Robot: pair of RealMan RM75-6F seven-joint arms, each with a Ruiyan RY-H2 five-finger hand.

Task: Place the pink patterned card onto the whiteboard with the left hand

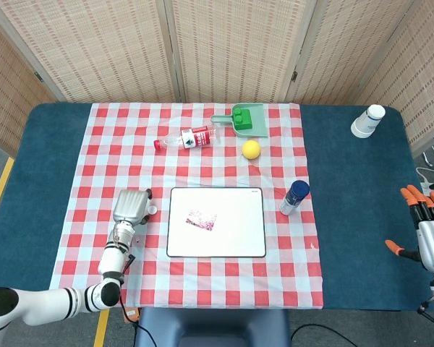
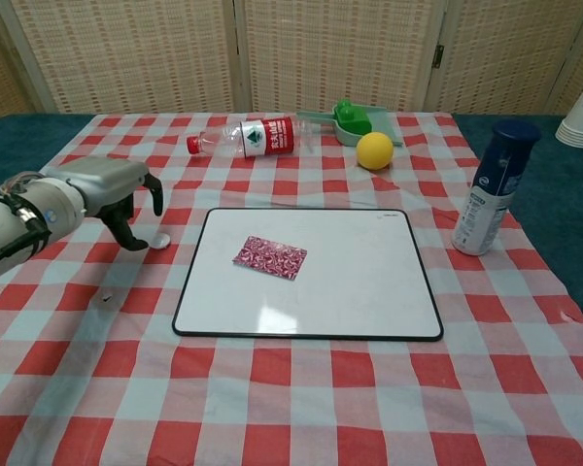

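The pink patterned card (image 1: 201,220) (image 2: 270,257) lies flat on the whiteboard (image 1: 235,242) (image 2: 350,291), left of the board's middle. My left hand (image 1: 131,205) (image 2: 117,189) hovers over the checked cloth just left of the board, apart from the card, fingers curled downward and holding nothing. A small white cap (image 2: 161,239) lies right under its fingertips. My right hand (image 1: 428,224) stays at the far right edge of the head view over the blue table, orange-tipped fingers spread, holding nothing.
A clear bottle with a red label (image 1: 188,139) lies on its side behind the board. A green dustpan (image 1: 246,120), a yellow ball (image 1: 252,149), a blue-capped spray can (image 1: 294,197) and stacked white cups (image 1: 367,121) stand further back and right.
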